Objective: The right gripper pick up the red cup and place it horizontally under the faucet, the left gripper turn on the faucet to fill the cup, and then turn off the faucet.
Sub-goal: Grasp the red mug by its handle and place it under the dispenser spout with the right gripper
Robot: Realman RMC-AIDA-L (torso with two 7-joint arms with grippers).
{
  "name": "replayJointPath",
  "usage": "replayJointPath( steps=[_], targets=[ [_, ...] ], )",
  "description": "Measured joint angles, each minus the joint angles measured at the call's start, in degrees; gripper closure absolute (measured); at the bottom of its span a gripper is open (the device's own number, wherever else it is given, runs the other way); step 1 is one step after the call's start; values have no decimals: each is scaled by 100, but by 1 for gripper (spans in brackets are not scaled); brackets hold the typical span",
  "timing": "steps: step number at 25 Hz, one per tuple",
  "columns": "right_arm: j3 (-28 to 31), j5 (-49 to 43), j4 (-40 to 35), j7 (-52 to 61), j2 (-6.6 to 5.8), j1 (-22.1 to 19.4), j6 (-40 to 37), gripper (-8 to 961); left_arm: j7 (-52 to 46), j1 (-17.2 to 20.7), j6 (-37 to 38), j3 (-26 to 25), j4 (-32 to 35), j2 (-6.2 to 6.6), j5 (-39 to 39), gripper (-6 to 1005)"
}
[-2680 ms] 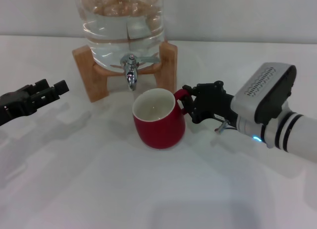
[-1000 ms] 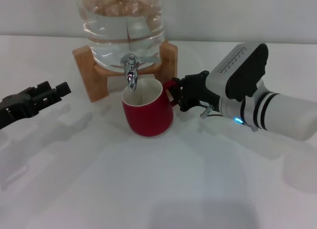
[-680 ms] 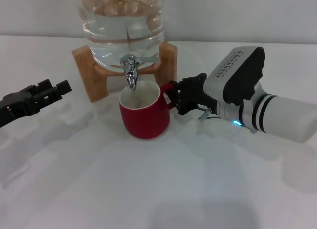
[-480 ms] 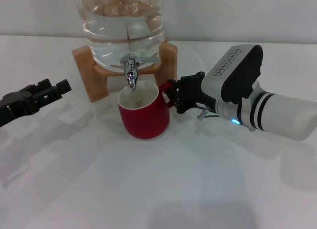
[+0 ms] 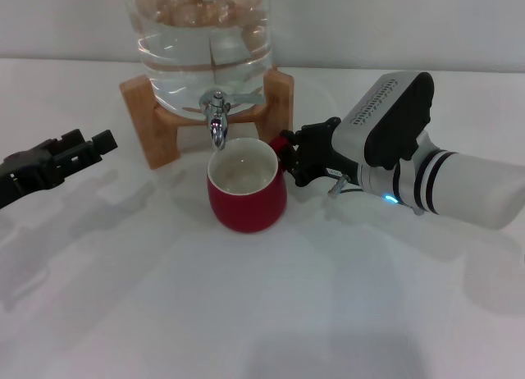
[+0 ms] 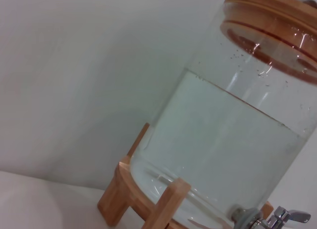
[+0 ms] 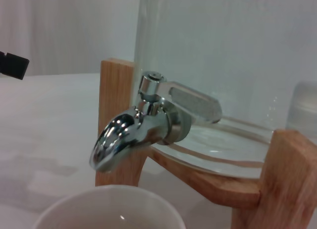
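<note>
one red cup under one faucet; right hand apparently pinching handle; left hand spread.

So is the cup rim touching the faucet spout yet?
Apart. The right wrist view shows bare background between the faucet spout and the red cup rim below it.

White tabletop, matte, runs up to a pale wall at the far edge. On it: wooden stand near the far edge, about mid-width, carrying a glass water jar. Red cup sits upright on the tabletop just in front of the stand.
</note>
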Motion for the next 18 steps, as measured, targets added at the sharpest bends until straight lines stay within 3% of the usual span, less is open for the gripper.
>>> replayJointPath(
  steps=[18],
  targets=[
    [-222, 37, 46, 40, 0, 68, -21, 814, 1, 1, -10, 0, -1, 0, -2, 136]
  ],
)
